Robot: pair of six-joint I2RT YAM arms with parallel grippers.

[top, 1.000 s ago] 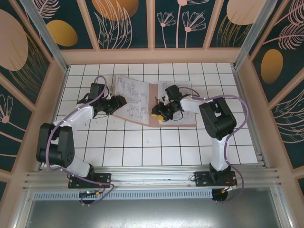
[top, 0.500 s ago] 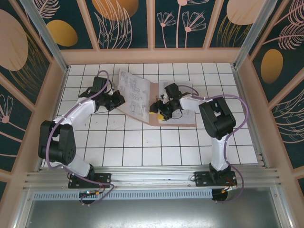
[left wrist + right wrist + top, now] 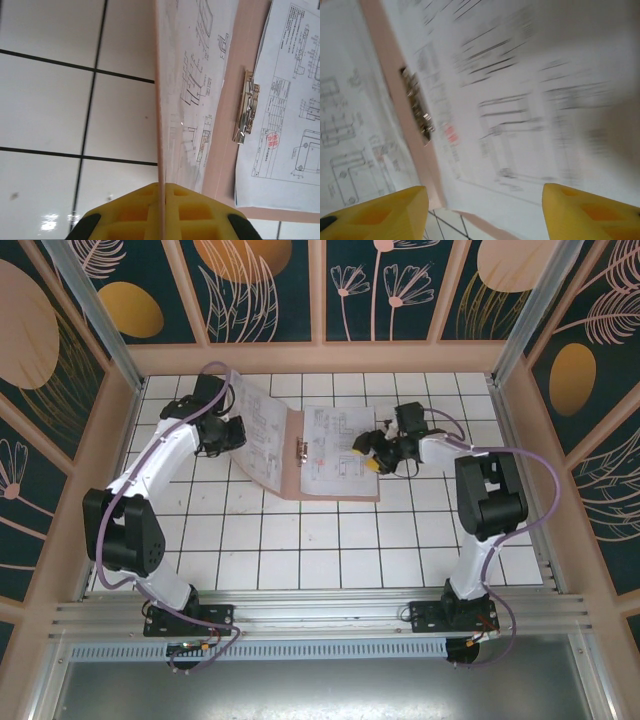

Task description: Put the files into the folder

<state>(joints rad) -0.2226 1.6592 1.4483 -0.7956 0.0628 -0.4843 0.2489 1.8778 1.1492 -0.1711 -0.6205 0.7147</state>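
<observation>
Top external view: the folder (image 3: 291, 478) lay unfolded on the white tiled surface (image 3: 300, 560), towards the far side and about midway between the two arms. Its right half rested flat on the tiles. Its left half stood raised at a steep tilt, hinged along the spine. A metal clip (image 3: 301, 450) sat on the spine. One printed sheet (image 3: 335, 455) lay on the flat right half, just beside the clip. A second printed sheet (image 3: 258, 435) lay against the inner face of the raised half.

The left tool (image 3: 228, 430) was at the outer edge of the raised half. In the left wrist view the left tool (image 3: 163, 187) was closed tight on that edge: the pink card ran edge-on between the two yellow fingers (image 3: 135, 210), with no gap visible. The inner face with its printed drawings fell away to the right, down to the clip (image 3: 245, 115) and the flat sheet (image 3: 290, 125).

The right tool (image 3: 368, 450) stood at the right edge of the flat sheet, low over it. In the right wrist view, which was blurred, the right tool (image 3: 485, 200) had its yellow fingers (image 3: 375, 212) set well apart with nothing gripped between them. The printed sheet (image 3: 520, 110) and the clip (image 3: 417, 112) lay below. Whether the fingers touched the paper could not be determined
</observation>
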